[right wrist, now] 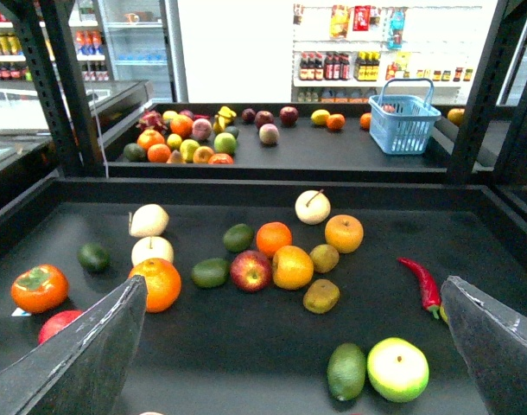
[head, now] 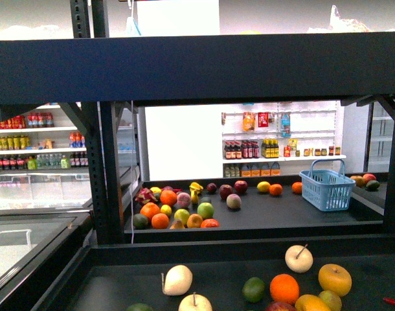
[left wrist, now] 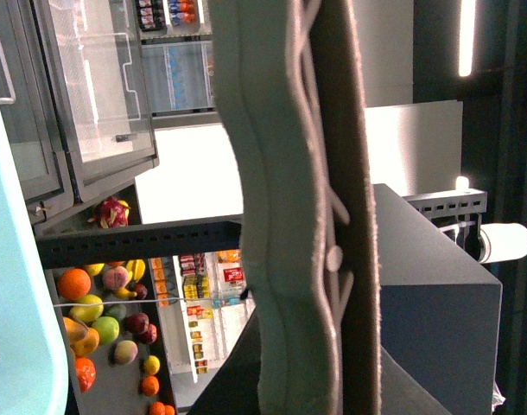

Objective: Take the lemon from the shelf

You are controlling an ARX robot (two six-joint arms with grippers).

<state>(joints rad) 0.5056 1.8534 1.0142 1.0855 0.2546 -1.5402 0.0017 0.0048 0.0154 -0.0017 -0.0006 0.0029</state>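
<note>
The lemon, a deep yellow oval fruit, lies on the near deck of the black shelf, between a red apple and a brownish fruit. In the front view the lemon shows at the bottom edge of the shelf. My right gripper is open above this deck, its two fingers wide apart on either side of the fruit cluster and holding nothing. Held up beside the rack, my left gripper is shut, its pads pressed together with nothing between them. Neither gripper shows in the front view.
On the near deck lie oranges, a persimmon, a red chili, a green apple, an avocado and pale round fruits. The far deck holds a fruit pile, another yellow fruit and a blue basket.
</note>
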